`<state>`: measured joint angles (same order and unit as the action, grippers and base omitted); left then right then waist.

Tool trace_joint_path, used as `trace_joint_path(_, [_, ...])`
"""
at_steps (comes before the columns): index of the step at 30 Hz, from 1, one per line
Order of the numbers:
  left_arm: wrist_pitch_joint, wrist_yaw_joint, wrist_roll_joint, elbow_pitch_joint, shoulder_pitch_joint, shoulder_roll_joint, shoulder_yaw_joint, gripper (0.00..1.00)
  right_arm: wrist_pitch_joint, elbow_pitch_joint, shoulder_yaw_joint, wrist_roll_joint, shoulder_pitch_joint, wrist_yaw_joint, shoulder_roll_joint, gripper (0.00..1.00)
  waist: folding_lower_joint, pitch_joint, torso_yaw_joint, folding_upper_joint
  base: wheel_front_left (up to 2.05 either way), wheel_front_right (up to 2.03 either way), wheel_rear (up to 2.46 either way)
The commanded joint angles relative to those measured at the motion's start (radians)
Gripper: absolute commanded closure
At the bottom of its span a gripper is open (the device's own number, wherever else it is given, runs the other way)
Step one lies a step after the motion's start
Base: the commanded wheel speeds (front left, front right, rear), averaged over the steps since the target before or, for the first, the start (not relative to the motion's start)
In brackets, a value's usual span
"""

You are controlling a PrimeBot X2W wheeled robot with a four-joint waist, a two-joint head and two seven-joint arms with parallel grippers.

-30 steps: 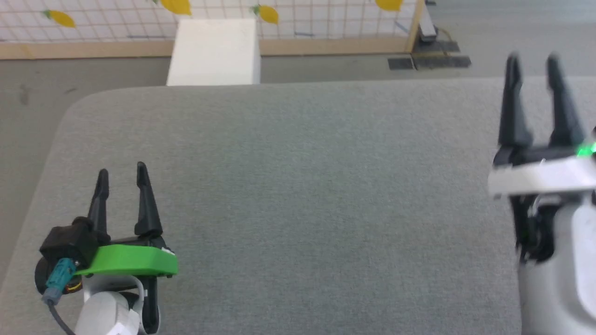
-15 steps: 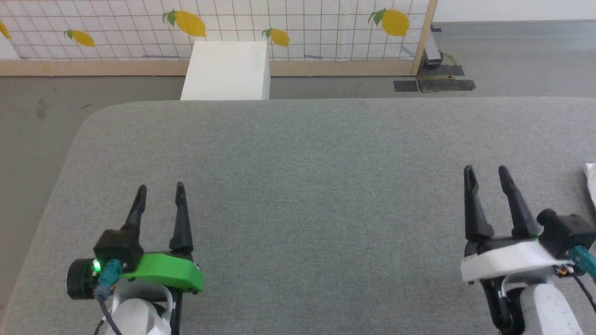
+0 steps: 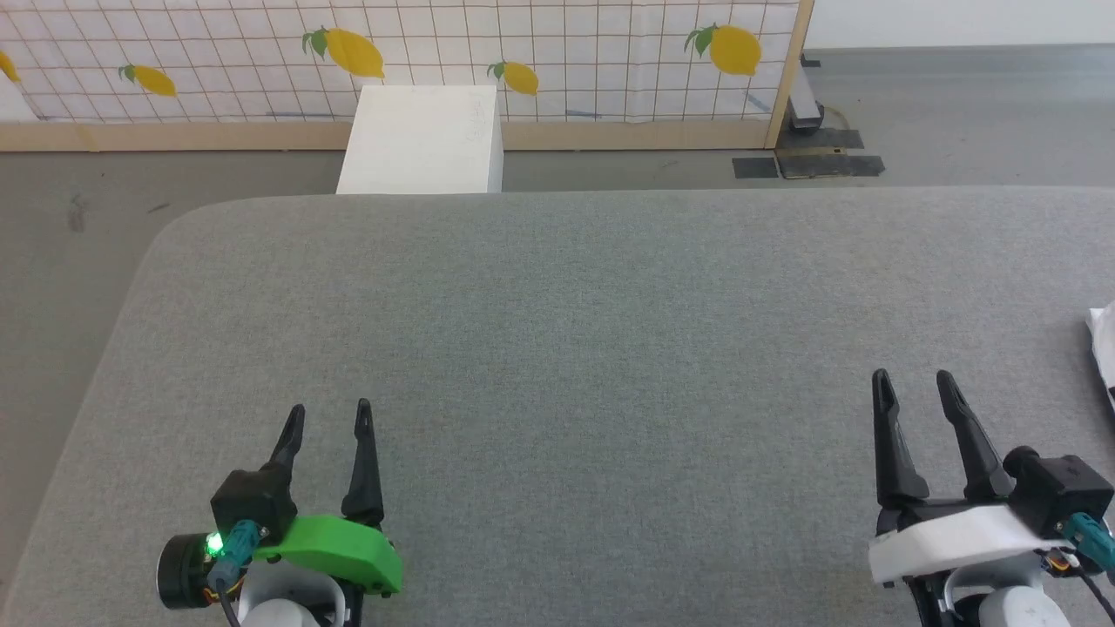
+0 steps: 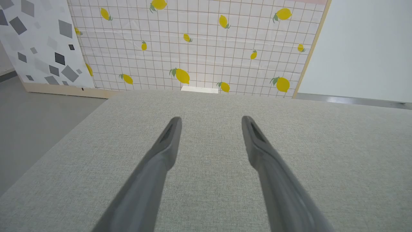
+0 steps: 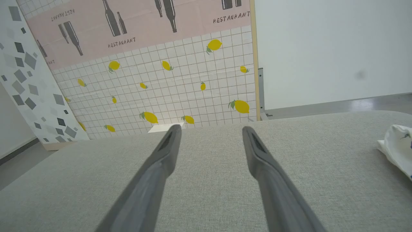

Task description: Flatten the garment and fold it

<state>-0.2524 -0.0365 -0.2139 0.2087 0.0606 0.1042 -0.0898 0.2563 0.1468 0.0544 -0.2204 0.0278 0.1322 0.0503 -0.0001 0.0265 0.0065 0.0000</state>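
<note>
Right gripper has dropped back level with left gripper, both wide open, empty. Garment sits far right, already put aside, so the work looks finished.

I'm holding the left gripper low at my left, its fingers spread wide and gripping nothing. The right gripper is hovering well apart at my right, equally agape, and both are pointing forward.

Left gripper: dark tapered fingers mounted on green bracket; green light lit; teal plug attached. Right gripper: white bracket fitted.
</note>
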Motion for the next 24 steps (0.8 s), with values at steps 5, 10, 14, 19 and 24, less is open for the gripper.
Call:
trace_joint_path(5, [-0.008, 0.007, -0.015, 0.000, -0.014, -0.003, 0.005, 0.00, 0.005, -0.009, 0.000, -0.001, -0.021, -0.002, 0.000, 0.00, 0.0001, 0.000, 0.001, 0.0000, 0.00, 0.00, 0.00])
trace_joint_path(10, [-0.008, 0.008, -0.018, 0.001, -0.013, -0.001, 0.006, 0.00, 0.005, -0.009, -0.002, -0.010, -0.024, -0.002, 0.000, 0.00, 0.0001, -0.001, -0.001, 0.0000, 0.00, 0.00, 0.00])
trace_joint_path(14, [0.001, 0.006, -0.014, 0.003, 0.000, -0.001, 0.005, 1.00, -0.001, -0.003, -0.001, -0.007, -0.012, 0.000, 0.000, 1.00, 0.0001, -0.002, -0.002, 0.0000, 0.00, 0.00, 0.00])
trace_joint_path(19, [0.006, 0.006, -0.010, -0.001, 0.000, -0.001, 0.006, 1.00, -0.005, -0.005, -0.002, -0.003, -0.012, 0.000, 0.000, 1.00, 0.0001, -0.003, -0.002, 0.0000, 0.00, 0.00, 0.00])
trace_joint_path(24, [0.016, 0.007, -0.001, -0.009, -0.003, -0.004, 0.010, 1.00, -0.015, -0.011, -0.004, 0.006, -0.013, 0.000, 0.000, 1.00, 0.0001, -0.004, -0.002, 0.0000, 0.00, 0.00, 0.00])
